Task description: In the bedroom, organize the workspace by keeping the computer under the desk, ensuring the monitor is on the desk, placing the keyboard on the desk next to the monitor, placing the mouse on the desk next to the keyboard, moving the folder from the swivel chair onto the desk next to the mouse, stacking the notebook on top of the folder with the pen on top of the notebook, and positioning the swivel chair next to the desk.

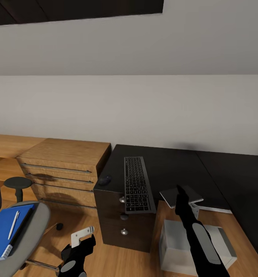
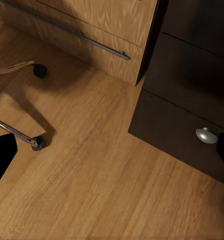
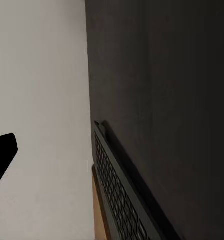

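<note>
I saw the keyboard (image 1: 137,184) lying on the black bench (image 1: 171,169), overhanging its front edge, just left of my raised right hand (image 1: 181,200); I couldn't tell either hand's grip.

One keyboard (image 1: 137,185), one folder (image 1: 6,230), one pen (image 1: 13,224), one mouse (image 1: 104,180)

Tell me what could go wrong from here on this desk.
1. The keyboard overhangs the desk's front edge above the drawer unit; a nudge could tip it off.
2. The right tool sits at the notebook, which also pokes past the edge and could slide onto the computer.
3. The pen lies loose on the folder; lifting the folder tilted could roll it off.
</note>
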